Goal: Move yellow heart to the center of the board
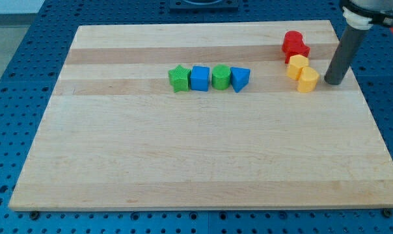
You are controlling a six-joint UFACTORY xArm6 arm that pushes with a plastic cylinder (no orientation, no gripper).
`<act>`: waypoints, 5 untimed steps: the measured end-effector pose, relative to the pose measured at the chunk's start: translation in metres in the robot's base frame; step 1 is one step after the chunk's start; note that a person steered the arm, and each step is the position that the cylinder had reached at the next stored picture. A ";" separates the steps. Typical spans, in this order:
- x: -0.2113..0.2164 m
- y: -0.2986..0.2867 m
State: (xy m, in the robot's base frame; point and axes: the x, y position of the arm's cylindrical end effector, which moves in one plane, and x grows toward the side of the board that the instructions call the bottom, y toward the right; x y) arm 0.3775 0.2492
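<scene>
Two yellow blocks touch each other near the board's upper right: one [297,65] higher up, the other [308,80] below it and to its right. I can tell from their shapes that the lower one is the heart. My tip [332,82] rests on the board just right of the lower yellow block, with a small gap between them. The dark rod rises from the tip up and to the right.
Two red blocks [295,46] sit right above the yellow ones. A row above the center holds a green star [178,78], a blue cube [200,78], a green block [220,76] and a blue triangle [240,78]. The board's right edge [359,84] is close to the tip.
</scene>
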 end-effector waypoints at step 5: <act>0.036 -0.105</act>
State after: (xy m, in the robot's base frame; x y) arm 0.4135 0.1444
